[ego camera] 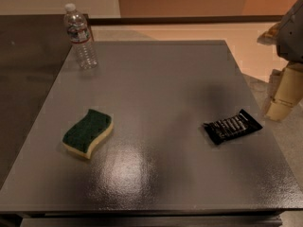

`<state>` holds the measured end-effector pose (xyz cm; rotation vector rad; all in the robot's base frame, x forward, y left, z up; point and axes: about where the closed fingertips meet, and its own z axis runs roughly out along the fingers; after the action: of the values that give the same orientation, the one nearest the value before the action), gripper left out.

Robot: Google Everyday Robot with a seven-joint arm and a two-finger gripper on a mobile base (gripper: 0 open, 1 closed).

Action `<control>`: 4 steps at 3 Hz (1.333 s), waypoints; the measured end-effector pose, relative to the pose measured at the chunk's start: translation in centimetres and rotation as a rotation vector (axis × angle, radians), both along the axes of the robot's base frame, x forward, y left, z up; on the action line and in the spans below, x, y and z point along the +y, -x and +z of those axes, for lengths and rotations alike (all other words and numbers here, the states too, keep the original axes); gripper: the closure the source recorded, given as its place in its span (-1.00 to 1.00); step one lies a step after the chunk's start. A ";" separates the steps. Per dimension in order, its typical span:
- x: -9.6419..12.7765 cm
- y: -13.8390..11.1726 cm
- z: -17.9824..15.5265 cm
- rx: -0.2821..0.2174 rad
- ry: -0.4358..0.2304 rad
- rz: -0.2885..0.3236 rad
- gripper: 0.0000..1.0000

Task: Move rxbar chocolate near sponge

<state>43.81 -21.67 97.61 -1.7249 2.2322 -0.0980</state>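
Note:
The rxbar chocolate [232, 126] is a flat black wrapper with white lettering, lying at the right side of the grey table [161, 74]. The sponge [88, 132], dark green on top with a pale yellow body, lies at the left front of the table, well apart from the bar. My gripper [280, 105] hangs at the right edge of the view, beyond the table's right edge, to the right of the bar and a little behind it. It holds nothing that I can see.
A clear plastic water bottle [80, 37] with a white cap stands upright at the table's far left corner. A darker surface [28, 79] adjoins the table on the left. The floor lies past the right edge.

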 end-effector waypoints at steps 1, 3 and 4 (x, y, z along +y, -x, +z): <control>0.0 0.0 0.0 0.000 0.000 0.000 -1.00; -0.4 -2.3 -2.9 0.064 -0.085 0.086 -1.00; -0.8 -3.3 -5.2 0.090 -0.129 0.169 -1.00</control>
<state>47.14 -22.44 92.36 -1.8704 2.0925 0.1615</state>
